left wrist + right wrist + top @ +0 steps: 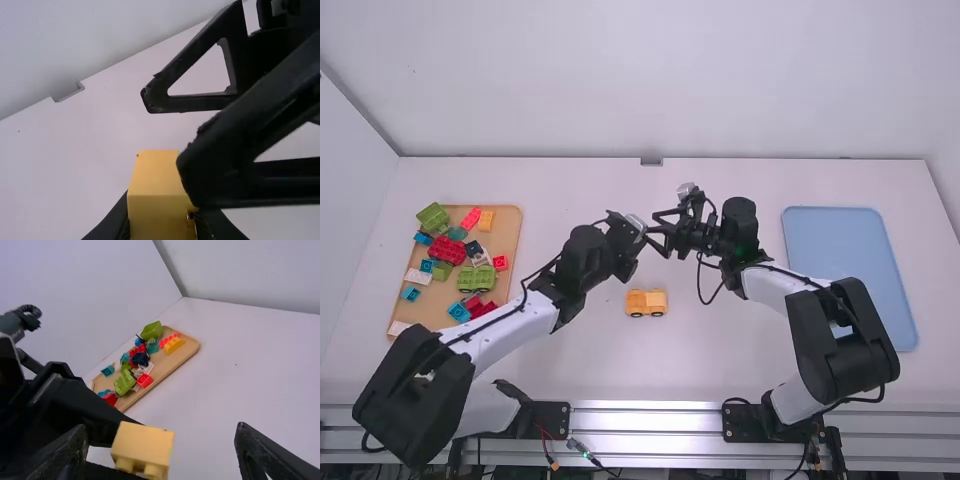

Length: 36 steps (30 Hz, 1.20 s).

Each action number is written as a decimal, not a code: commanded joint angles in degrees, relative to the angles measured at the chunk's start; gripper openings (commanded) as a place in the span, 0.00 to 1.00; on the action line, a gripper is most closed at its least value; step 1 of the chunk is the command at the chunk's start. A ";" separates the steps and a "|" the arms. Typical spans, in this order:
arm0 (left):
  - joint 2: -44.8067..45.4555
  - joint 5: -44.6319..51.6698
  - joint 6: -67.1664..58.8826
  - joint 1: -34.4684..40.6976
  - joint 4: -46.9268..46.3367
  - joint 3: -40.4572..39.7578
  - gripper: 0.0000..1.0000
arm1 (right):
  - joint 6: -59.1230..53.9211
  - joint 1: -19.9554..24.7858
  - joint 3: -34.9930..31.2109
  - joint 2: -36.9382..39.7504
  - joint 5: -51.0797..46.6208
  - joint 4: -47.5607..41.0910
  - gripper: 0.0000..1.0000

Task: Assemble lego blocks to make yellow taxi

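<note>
The yellow wheeled piece [647, 303] stands on the table below the two grippers. Both grippers meet above the middle of the table: my left gripper [642, 232] comes from the left, my right gripper [658, 227] faces it from the right. In the left wrist view, a yellow block [159, 200] is clamped by my left gripper [159, 231], with the other arm's spread black fingers close beside it. In the right wrist view, that yellow block [142, 446] lies between the parted fingers of my right gripper [160, 442], nearer one side; whether they touch it is unclear.
A wooden tray [507, 240] at the left holds several coloured blocks, including red, green, blue, white and yellow ones. A blue tray [848, 265] lies at the right, beyond the right arm's links.
</note>
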State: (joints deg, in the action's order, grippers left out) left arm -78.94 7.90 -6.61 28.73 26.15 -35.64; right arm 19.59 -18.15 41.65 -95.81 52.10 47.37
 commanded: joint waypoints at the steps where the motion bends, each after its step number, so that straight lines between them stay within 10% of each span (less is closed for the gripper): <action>1: -0.61 0.90 -2.54 0.52 0.50 -1.53 0.02 | 1.22 0.22 -0.17 0.22 -1.01 -0.22 0.78; 16: -0.61 8.17 -4.83 0.44 1.40 -1.53 0.02 | 3.15 10.64 -5.33 0.24 -9.92 3.43 0.87; 29: -0.61 10.62 -2.56 -0.37 2.54 -2.73 0.02 | 4.42 8.96 -5.31 0.24 -9.84 3.67 0.89; 36: -0.61 -5.62 4.92 -0.46 -7.58 -6.62 0.02 | 3.98 9.44 -5.31 0.24 -9.97 3.61 0.90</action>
State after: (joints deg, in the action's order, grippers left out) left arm -79.66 10.63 -5.48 28.49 20.05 -39.97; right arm 23.64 -9.21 36.84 -95.83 42.04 50.70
